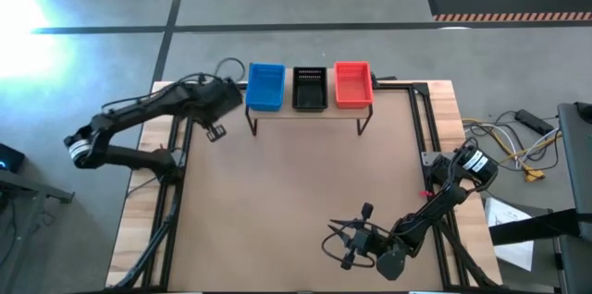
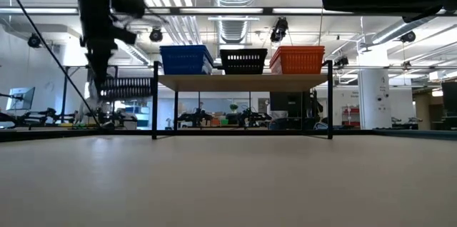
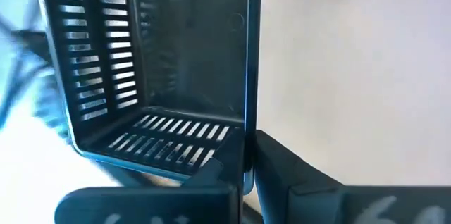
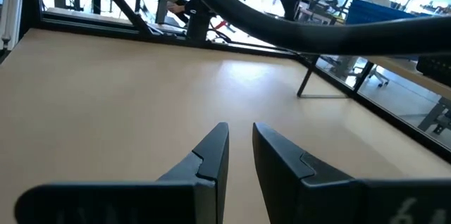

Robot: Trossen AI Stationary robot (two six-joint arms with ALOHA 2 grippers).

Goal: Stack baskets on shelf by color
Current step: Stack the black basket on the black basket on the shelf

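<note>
The shelf [image 1: 277, 113] stands at the table's far edge and carries a blue basket [image 1: 265, 86], a black basket [image 1: 309, 89] and an orange basket [image 1: 352, 84] side by side. Just left of the shelf, my left gripper [image 3: 243, 162] is shut on another black basket [image 2: 127, 88], which hangs clear of the table at about the height of the shelf board [image 2: 243, 81]. My right gripper [image 4: 239, 136] waits near the table's front edge, level, its fingers a narrow gap apart with nothing between them. My left gripper pinches one wall of the black basket at its rim [image 3: 246, 129], one finger [image 3: 215, 171] inside the basket and the other [image 3: 282, 164] outside. The fingers come steeply from above. The basket hangs below them, lifted clear of the table.
The tabletop's middle [image 1: 305, 183] lies bare between the shelf and my right arm [image 1: 435, 206]. Black frame rails run along the table's left and right sides. Loose cables [image 1: 518, 151] lie on the floor beyond the right edge.
</note>
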